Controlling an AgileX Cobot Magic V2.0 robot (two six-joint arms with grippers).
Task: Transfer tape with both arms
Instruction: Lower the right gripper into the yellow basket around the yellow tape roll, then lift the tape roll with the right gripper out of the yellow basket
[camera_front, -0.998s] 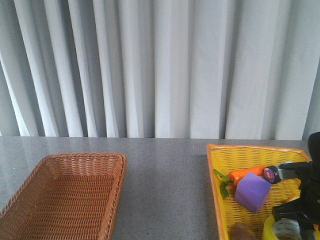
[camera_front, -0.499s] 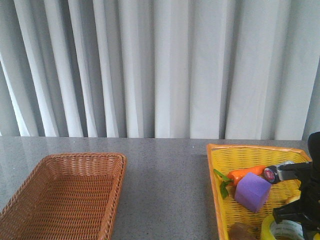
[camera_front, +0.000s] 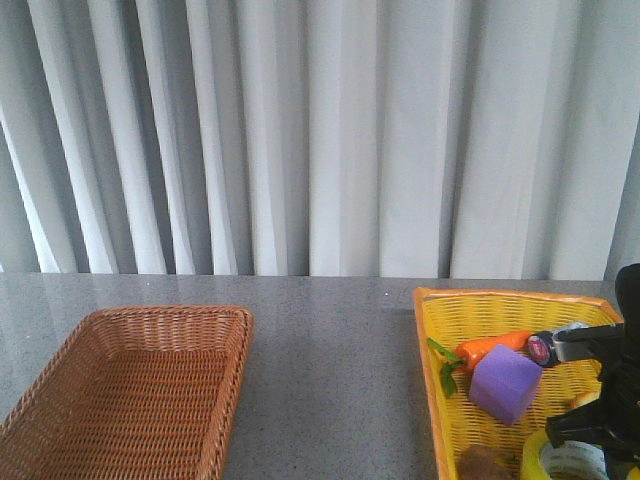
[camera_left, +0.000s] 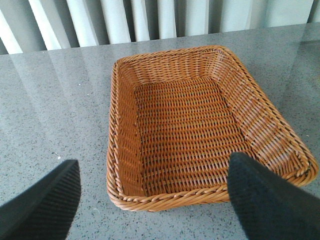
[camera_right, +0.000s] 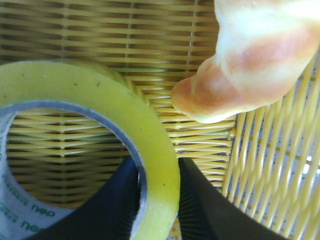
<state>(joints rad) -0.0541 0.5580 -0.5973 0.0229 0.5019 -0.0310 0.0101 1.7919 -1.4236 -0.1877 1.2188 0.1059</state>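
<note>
Sitting low in the near corner of the yellow basket (camera_front: 520, 305), the tape (camera_front: 570, 461) is being pinched through its wall by the right claw (camera_right: 159, 200): in the right wrist view one dark finger is lying inside the white printed core and the other against the yellow-green outer face, so the claw is clamping the roll's rim. Whether the roll is resting on the weave or is already raised off it cannot be told. A pale bread-like piece (camera_right: 250, 60) is lying just beside the roll, and further back in the basket the purple cube (camera_front: 505, 385) and the carrot (camera_front: 492, 348) are lying near one another, with a brown lump at the near edge, left of the roll.

The left claw (camera_left: 150, 200) is hanging spread wide and gripping nothing above the near edge of the brown wicker basket (camera_left: 125, 165), which is holding nothing and standing well apart from the yellow one on the grey bench (camera_front: 330, 340).

By my judgement only the first grasp is made; the lift, the hand-over to the left claw and the setting down, probably in the wicker basket, are all left to do.
</note>
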